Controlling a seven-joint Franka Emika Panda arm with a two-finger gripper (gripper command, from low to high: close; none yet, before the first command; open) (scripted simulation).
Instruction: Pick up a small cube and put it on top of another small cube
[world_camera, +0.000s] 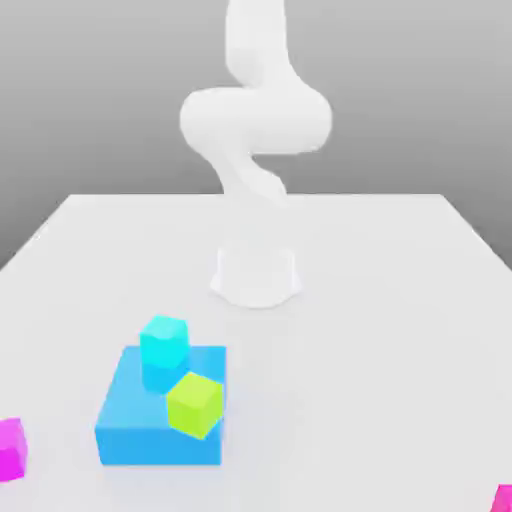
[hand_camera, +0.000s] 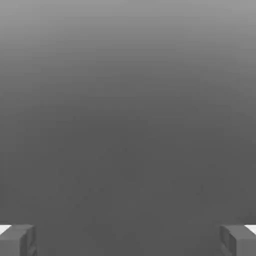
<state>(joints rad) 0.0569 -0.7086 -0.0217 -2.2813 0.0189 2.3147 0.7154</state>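
Observation:
A small magenta cube (world_camera: 10, 448) lies on the white table at the exterior view's left edge, partly cut off. The corner of another magenta cube (world_camera: 503, 498) pokes in at the exterior view's lower right. A cyan cube (world_camera: 163, 342) and a green cube (world_camera: 194, 404) rest on a large flat blue block (world_camera: 140, 425). In the hand view my gripper (hand_camera: 128, 240) is open, its two grey fingertips (hand_camera: 17, 240) far apart with nothing between them, facing a plain grey background. The white arm (world_camera: 255, 120) rises from its base and leaves the exterior view at the top.
The arm's round base (world_camera: 256, 275) stands mid-table behind the blue block. The white table (world_camera: 380, 350) stretches bare to the exterior view's right of the block, and its far edge runs behind the base.

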